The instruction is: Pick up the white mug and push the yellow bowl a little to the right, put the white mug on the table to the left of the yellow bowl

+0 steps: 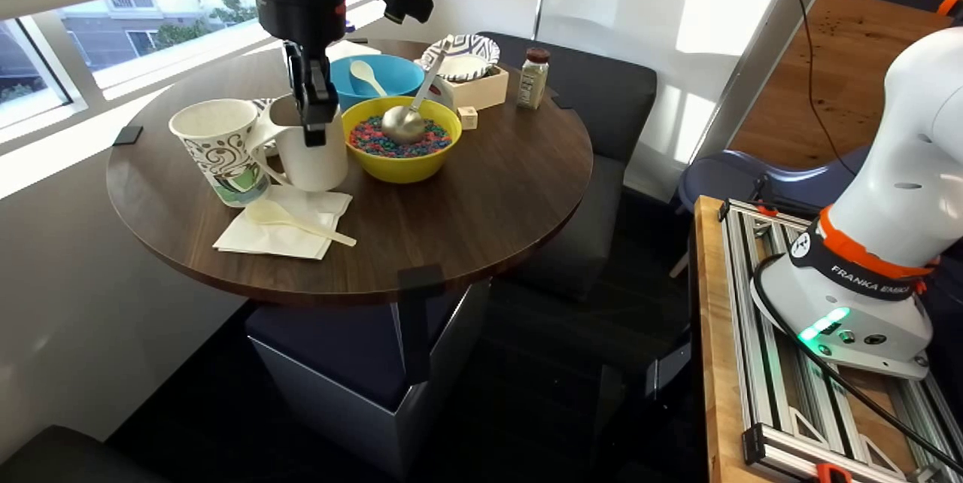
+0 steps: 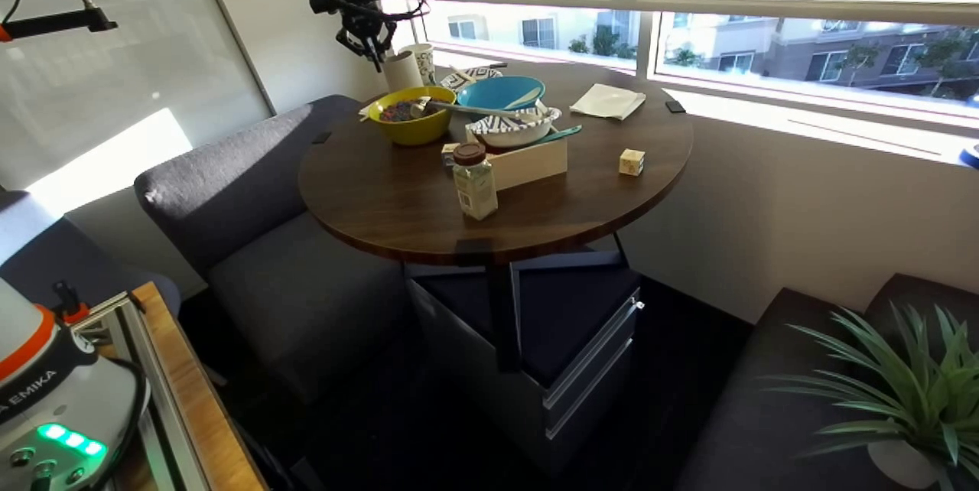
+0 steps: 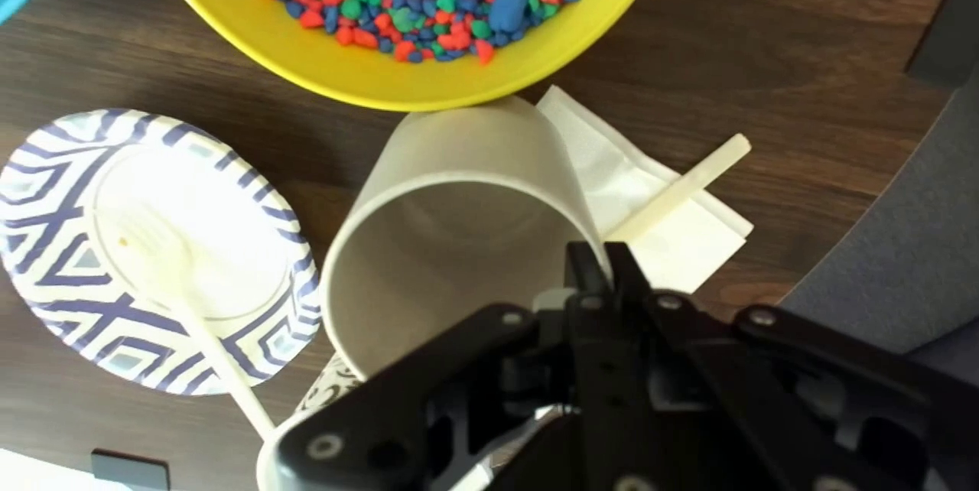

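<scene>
The white mug point(image 1: 314, 167) stands left of the yellow bowl point(image 1: 402, 168) on the round brown table point(image 1: 466, 220). My gripper point(image 1: 316, 135) points down, shut on the mug's rim. In the wrist view the two fingertips point(image 3: 600, 265) pinch the mug wall point(image 3: 474, 139), one inside and one outside. There the mug's base end meets the rim of the yellow bowl point(image 3: 413, 82); I cannot tell whether they touch. The bowl holds coloured pebbles. Mug point(image 2: 401, 72) and bowl point(image 2: 417, 131) also show in an exterior view. Whether the mug's base touches the table is unclear.
A taller patterned cup point(image 1: 226, 141) stands close beside the mug's handle. A napkin point(image 1: 248, 238) with a spoon lies in front. A metal ladle point(image 1: 404, 124) rests in the yellow bowl. A light blue bowl point(image 2: 501, 87), patterned plate point(image 3: 191, 246), wooden box point(image 2: 531, 164) and jar point(image 2: 476, 189) stand nearby.
</scene>
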Available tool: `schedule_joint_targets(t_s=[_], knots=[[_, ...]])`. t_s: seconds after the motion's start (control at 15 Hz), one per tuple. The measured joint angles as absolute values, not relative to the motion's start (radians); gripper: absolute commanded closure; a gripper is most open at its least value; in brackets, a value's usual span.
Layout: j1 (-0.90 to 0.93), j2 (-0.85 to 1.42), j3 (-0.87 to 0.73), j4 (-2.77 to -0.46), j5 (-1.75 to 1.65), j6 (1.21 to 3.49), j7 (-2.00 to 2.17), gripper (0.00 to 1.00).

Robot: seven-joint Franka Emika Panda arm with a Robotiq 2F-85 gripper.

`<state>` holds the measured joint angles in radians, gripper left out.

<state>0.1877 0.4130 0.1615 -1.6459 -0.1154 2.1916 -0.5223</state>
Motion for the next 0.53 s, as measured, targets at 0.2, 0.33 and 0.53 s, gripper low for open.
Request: schedule_joint_targets(t_s=[0.2, 0.33, 0.53], knots=[[0.182, 0.420, 0.159, -1.640, -0.123, 2.190, -0.522, 0.99], [0.176, 0.424, 0.160, -1.637, -0.123, 2.188, -0.521, 0.99], [0.165, 0.425, 0.160, -1.637, -0.115, 2.166, -0.511, 0.99]])
